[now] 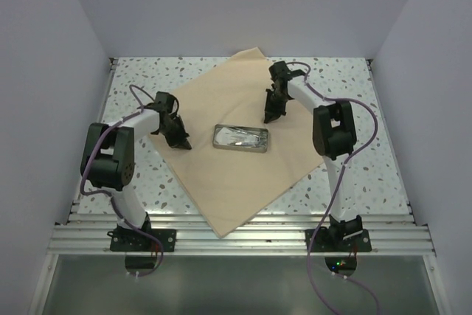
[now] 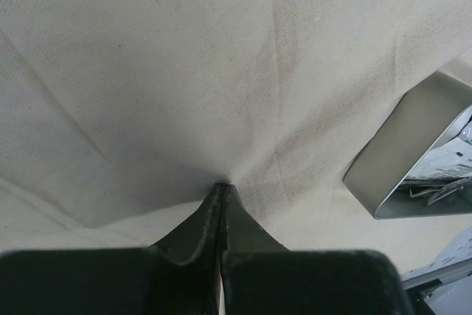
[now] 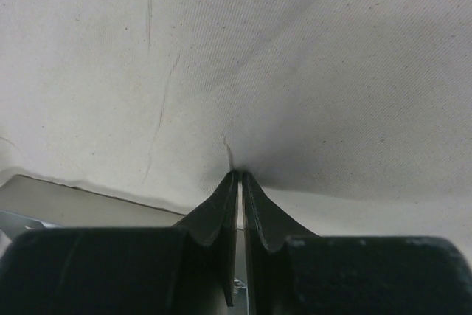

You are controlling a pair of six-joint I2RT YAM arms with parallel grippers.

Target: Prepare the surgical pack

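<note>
The beige cloth (image 1: 221, 175) lies flat as a diamond on the table, with the small steel tray (image 1: 241, 138) at its middle. Silver instruments (image 1: 247, 136) lie in the tray. My left gripper (image 1: 183, 142) is left of the tray, shut, and pinches a pucker of the cloth (image 2: 184, 71) at its tips (image 2: 221, 185). The tray's end (image 2: 405, 153) shows to the right there. My right gripper (image 1: 268, 116) is just behind the tray's right end, shut on a pucker of the cloth (image 3: 295, 71) at its tips (image 3: 240, 174). The tray (image 3: 66, 204) shows at lower left.
The speckled table (image 1: 354, 153) is bare around the cloth. White walls close it in at the back and both sides. A ribbed metal rail (image 1: 243, 237) runs along the near edge, and the cloth's front corner hangs over it.
</note>
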